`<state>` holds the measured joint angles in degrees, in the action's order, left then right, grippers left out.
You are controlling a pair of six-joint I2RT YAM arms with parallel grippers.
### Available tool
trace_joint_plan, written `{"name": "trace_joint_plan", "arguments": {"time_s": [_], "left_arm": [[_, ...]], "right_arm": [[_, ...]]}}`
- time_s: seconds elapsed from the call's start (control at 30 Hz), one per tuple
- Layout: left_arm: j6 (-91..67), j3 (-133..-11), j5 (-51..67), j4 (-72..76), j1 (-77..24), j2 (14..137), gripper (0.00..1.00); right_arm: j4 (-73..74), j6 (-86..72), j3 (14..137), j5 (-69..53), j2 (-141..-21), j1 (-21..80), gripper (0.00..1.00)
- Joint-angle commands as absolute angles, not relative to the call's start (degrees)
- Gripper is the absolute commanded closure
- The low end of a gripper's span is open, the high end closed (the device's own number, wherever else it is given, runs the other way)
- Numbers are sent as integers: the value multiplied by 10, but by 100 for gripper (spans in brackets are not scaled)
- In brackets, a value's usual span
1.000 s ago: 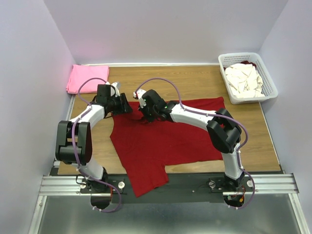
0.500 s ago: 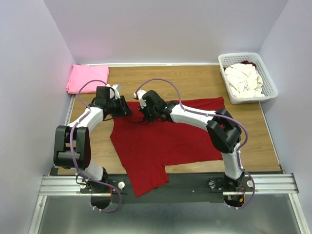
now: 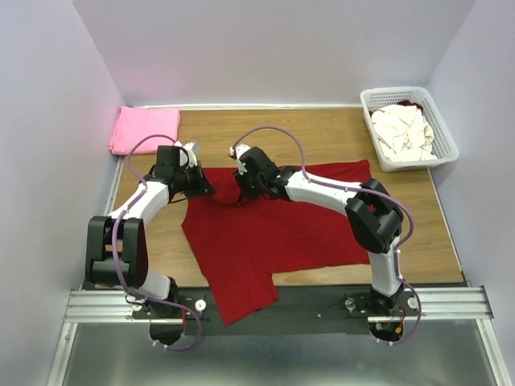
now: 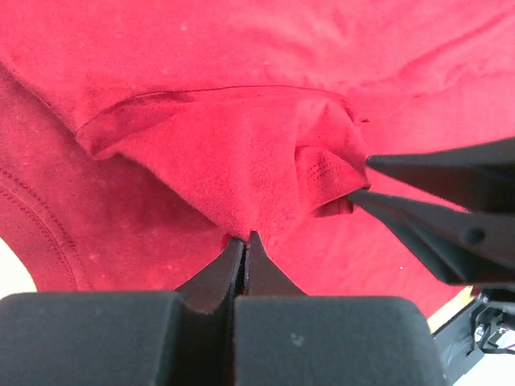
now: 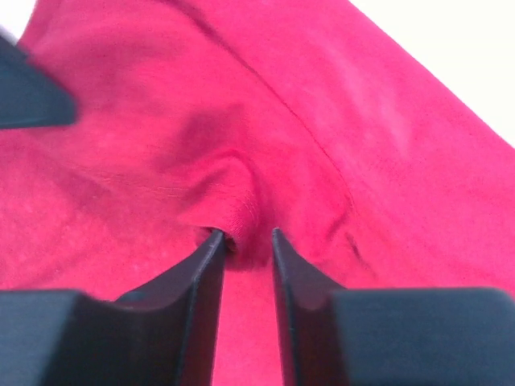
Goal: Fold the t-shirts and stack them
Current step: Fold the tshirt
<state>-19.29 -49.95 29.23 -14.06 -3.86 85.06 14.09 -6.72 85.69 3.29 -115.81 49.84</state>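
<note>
Only the left claw [image 4: 244, 241] grips the red shirt [image 3: 265, 233] near its far edge.
Left claw: jaws fully together, a fold of cloth nipped at the tips. Right claw: jaws a narrow gap apart, a ridge of cloth bunched between them; it sits just at 3 o'clock of the left claw. Red shirt: spread at table [image 3: 322, 137] centre, one part over the 6 o'clock edge. Pink shirt [image 3: 143, 129]: folded, 10 o'clock corner. Cream shirts [image 3: 402, 133]: in the basket [image 3: 396, 92], 2 o'clock.
</note>
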Motion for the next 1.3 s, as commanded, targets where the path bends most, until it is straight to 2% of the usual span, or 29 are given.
{"name": "trace_joint_plan", "arguments": {"time_s": [0.0, 0.13, 0.3, 0.5, 0.6, 0.63, 0.8, 1.27], "left_arm": [[-184, -510, 319, -164, -38, 831, 100], [-181, -526, 322, -184, -38, 817, 100], [-180, -540, 322, -206, -38, 795, 100], [-179, -519, 311, -216, -38, 780, 100], [-182, -501, 310, -210, -38, 776, 100], [-183, -494, 309, -207, -37, 778, 100], [-185, -487, 303, -189, -38, 794, 100], [-178, -493, 287, -185, -38, 815, 100]], "right_arm": [[131, -154, 825, 60, -1106, 473, 59], [123, -269, 789, 45, -1071, 448, 47], [82, -371, 748, 4, -1055, 438, 42], [59, -414, 728, -60, -1079, 438, 43], [39, -444, 705, -84, -1089, 438, 47], [22, -462, 698, -89, -1090, 438, 52], [-39, -516, 652, -112, -1099, 438, 56], [-106, -555, 643, -134, -1140, 438, 56]]}}
